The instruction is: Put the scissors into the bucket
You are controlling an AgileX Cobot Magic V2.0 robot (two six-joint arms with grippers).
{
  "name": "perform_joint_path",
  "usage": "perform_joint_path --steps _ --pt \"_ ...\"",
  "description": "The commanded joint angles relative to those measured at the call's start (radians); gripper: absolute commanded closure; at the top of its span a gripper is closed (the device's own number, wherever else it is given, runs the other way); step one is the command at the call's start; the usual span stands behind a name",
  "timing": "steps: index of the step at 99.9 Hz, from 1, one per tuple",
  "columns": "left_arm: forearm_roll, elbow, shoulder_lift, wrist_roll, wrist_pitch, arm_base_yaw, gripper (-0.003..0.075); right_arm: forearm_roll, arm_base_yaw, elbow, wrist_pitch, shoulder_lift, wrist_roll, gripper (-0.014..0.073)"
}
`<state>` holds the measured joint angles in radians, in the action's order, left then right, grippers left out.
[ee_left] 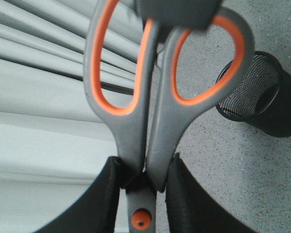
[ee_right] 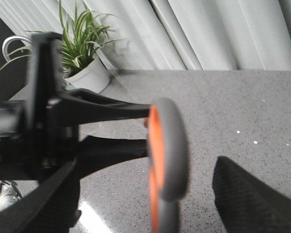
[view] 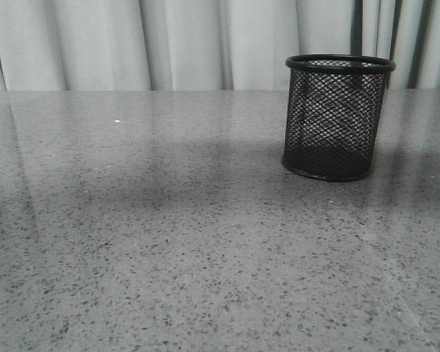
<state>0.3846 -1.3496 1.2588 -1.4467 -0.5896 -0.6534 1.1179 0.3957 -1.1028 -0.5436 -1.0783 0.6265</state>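
The scissors, grey handles lined in orange, fill the left wrist view, held up above the table. My left gripper is shut on the handle necks just above the orange pivot dot; the blades are hidden. In the right wrist view one handle loop shows edge-on between the spread fingers of my right gripper, which is open and touches nothing I can see. The black mesh bucket stands upright on the table at the right; it also shows in the left wrist view. Neither arm is in the front view.
The grey speckled table runs back to a pale curtain. A potted plant stands by the table's far corner in the right wrist view. A dark blurred block sits over the tops of the loops.
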Motion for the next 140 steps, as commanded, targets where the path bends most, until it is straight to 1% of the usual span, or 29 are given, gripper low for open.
perform_joint_path --steps 1,8,15,22,23,24,27,29,32,33,35,48,52,56,59,64,67,68,71,76,80,89,96,103,109,120,126,130,140 --pt "0.028 -0.031 -0.045 0.013 0.081 -0.007 0.0741 0.046 0.001 -0.037 0.048 -0.004 0.007 0.0084" --pt "0.028 -0.031 -0.055 0.013 0.081 -0.007 0.0741 0.061 0.001 -0.037 0.053 -0.016 0.007 0.0097" --pt "0.028 -0.031 -0.059 0.013 0.081 -0.007 0.0741 0.088 0.001 -0.039 0.053 -0.024 0.015 0.0169" --pt "0.028 -0.031 -0.063 0.013 0.081 -0.007 0.0741 0.123 0.001 -0.039 0.053 -0.027 0.016 0.0307" --pt "0.028 -0.031 -0.063 0.013 0.081 -0.007 0.0741 0.131 0.001 -0.039 0.053 -0.027 0.019 0.0357" --pt "0.028 -0.031 -0.065 0.013 0.081 -0.007 0.0741 0.131 0.001 -0.039 0.053 -0.027 0.019 0.0357" --pt "0.028 -0.031 -0.064 0.013 0.081 -0.007 0.0741 0.145 0.001 -0.039 0.055 -0.027 0.026 0.0446" --pt "0.028 -0.031 -0.064 0.013 0.081 -0.007 0.0741 0.152 0.001 -0.039 0.055 -0.027 0.036 0.0483" --pt "0.028 -0.031 -0.066 0.013 0.081 -0.007 0.0741 0.170 0.001 -0.039 0.055 -0.027 0.058 0.0577" --pt "0.028 -0.031 -0.066 0.013 0.081 -0.007 0.0741 0.172 0.001 -0.039 0.055 -0.027 0.066 0.0595" --pt "0.028 -0.031 -0.066 0.013 0.081 -0.007 0.0741 0.177 0.001 -0.039 0.055 -0.027 0.075 0.0669" --pt "0.031 -0.031 -0.068 0.013 0.081 -0.007 0.0741 0.211 0.001 -0.039 0.055 -0.027 0.108 0.0666" --pt "0.056 -0.031 -0.068 0.013 0.081 -0.007 0.0738 0.211 0.001 -0.039 0.055 -0.027 0.108 0.0666" --pt "0.089 -0.031 -0.070 0.013 0.081 -0.007 0.0720 0.211 0.001 -0.039 0.057 -0.027 0.108 0.0666" --pt "0.109 -0.031 -0.075 0.013 0.083 -0.007 0.0690 0.211 0.001 -0.039 0.057 -0.027 0.108 0.0666" --pt "0.142 -0.031 -0.083 0.013 0.083 -0.007 0.0596 0.211 -0.004 -0.039 0.057 -0.027 0.108 0.0666" --pt "0.153 -0.031 -0.090 0.013 0.083 -0.007 0.0523 0.209 -0.004 -0.041 0.060 -0.027 0.108 0.0666" --pt "0.155 -0.031 -0.092 0.013 0.083 -0.007 0.0523 0.209 -0.004 -0.041 0.060 -0.027 0.110 0.0666" --pt "0.159 -0.031 -0.099 0.013 0.083 -0.007 0.0456 0.207 -0.004 -0.043 0.060 -0.027 0.110 0.0666" --pt "0.159 -0.031 -0.117 0.013 0.083 -0.007 0.0395 0.190 -0.006 -0.060 0.060 -0.027 0.110 0.0666" --pt "0.159 -0.031 -0.131 0.013 0.083 -0.007 0.0381 0.165 -0.006 -0.074 0.060 -0.027 0.110 0.0666" --pt "0.159 -0.031 -0.177 0.013 0.068 -0.007 0.0410 0.070 -0.006 -0.128 0.039 -0.027 0.110 0.0664" --pt "0.159 -0.031 -0.216 0.016 0.054 -0.007 0.0464 0.004 -0.006 -0.182 0.006 -0.027 0.100 0.0655" --pt "0.157 -0.031 -0.259 0.072 0.043 -0.005 0.0535 -0.068 -0.026 -0.237 -0.052 -0.027 0.063 0.0655" --pt "0.151 -0.031 -0.298 0.150 0.038 -0.002 0.0612 -0.151 -0.060 -0.287 -0.129 -0.027 -0.015 0.0655" --pt "0.083 -0.024 -0.373 0.286 0.031 -0.001 0.0743 -0.373 -0.146 -0.406 -0.308 -0.027 -0.179 0.0655" --pt "0.032 -0.018 -0.407 0.349 0.020 -0.001 0.0741 -0.477 -0.199 -0.468 -0.426 -0.027 -0.239 0.0655" --pt "-0.010 -0.015 -0.429 0.402 0.008 -0.001 0.0741 -0.524 -0.231 -0.512 -0.503 -0.027 -0.274 0.0655" --pt "-0.116 0.011 -0.467 0.516 -0.039 -0.001 0.0741 -0.642 -0.265 -0.593 -0.637 -0.027 -0.333 0.0655"
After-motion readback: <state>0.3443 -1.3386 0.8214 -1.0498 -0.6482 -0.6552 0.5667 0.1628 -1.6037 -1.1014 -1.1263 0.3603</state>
